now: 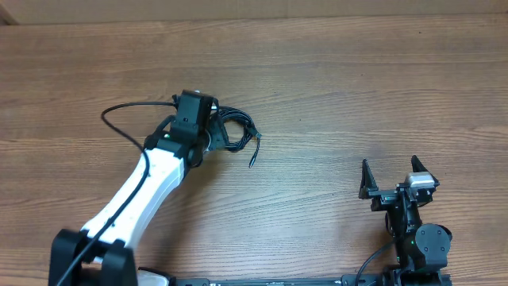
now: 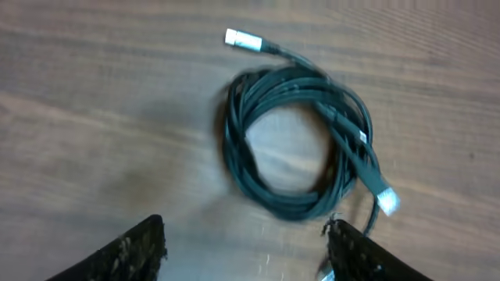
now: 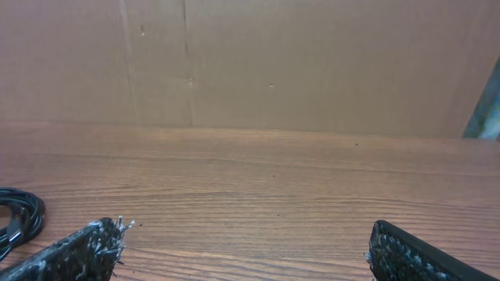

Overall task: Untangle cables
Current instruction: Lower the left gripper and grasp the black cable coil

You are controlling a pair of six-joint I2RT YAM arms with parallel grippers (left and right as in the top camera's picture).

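Cables [image 2: 234, 144] are wound into one small black coil, which is laid flat on the wooden counter [image 1: 357, 79] — a rough ring of several turns, with bare wood seen through its middle. In the left wrist view, a silvery plug [image 2: 238, 37] is carried out of the ring at its far side. A second pale plug [image 2: 387, 201] is found at the ring's near right edge, just beside the pincer's right finger.

The left pincer [image 2: 246, 232] is held over the counter just short of the coil. Its two dark fingers are spread apart and nothing is gripped between them. The coil is placed ahead of the gap, slightly toward the right finger. Whether that finger is touched by the strand nearest it cannot be told, as the picture is blurred there.

From overhead, the coil is seen just to the right of the left wrist and is partly covered by it. One loose end [image 1: 254, 151] is trailed out toward the near side of the counter.

The right pincer [image 1: 390, 171] is set well apart from the cables, near the right front of the counter. Its jaws are opened wide — nothing is held. In its own wrist view only a small arc of the coil is caught at the far left edge.
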